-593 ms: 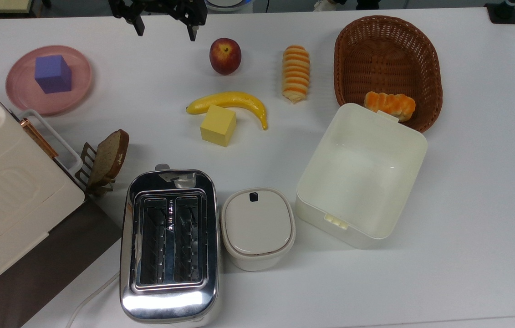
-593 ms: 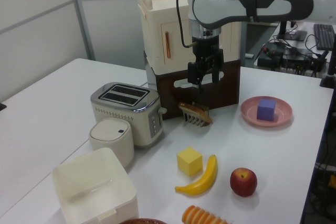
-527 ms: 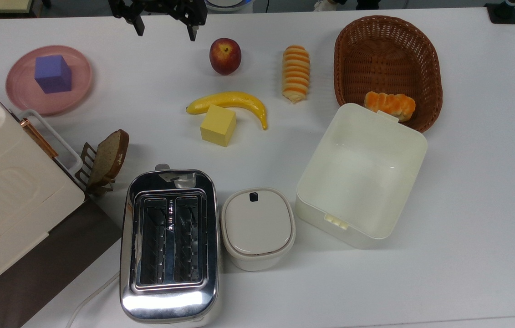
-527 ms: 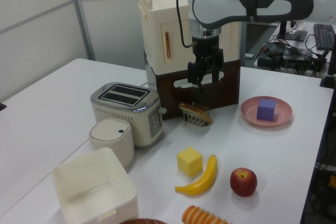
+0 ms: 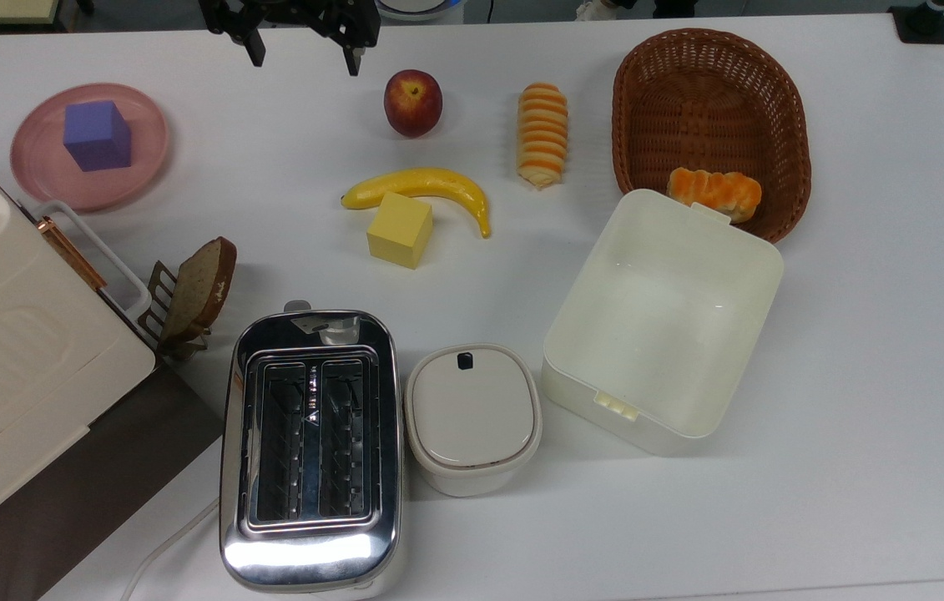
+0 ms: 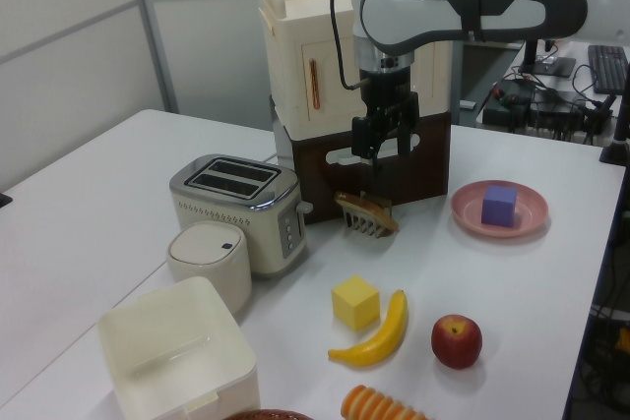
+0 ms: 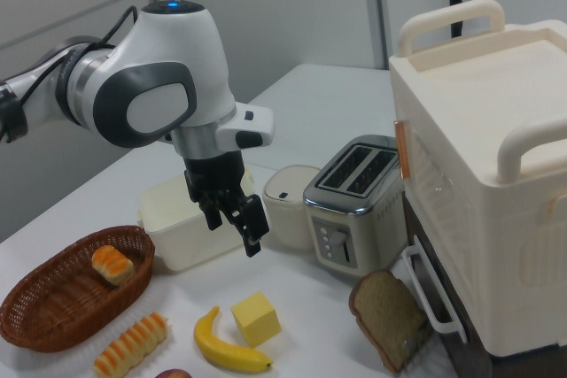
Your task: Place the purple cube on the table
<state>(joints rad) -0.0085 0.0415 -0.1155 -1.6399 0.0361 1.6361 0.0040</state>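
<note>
The purple cube [image 5: 97, 135] sits on a round pink plate [image 5: 42, 171] on the white tabletop [image 5: 855, 376], near the top view's left edge. No writing or brand can be read on anything. The robot's hand [image 5: 301, 52] hangs above the tabletop at the top view's upper edge, to the cube's right and well apart from it, its two fingers spread wide and empty. A red apple [image 5: 412, 102] lies just right of the hand in the top view. Farther off are a banana [image 5: 421, 185], a yellow cube [image 5: 399, 229], a slice of bread [image 5: 200, 286], a chrome toaster [image 5: 310, 446] and a wicker basket [image 5: 709, 92].
</note>
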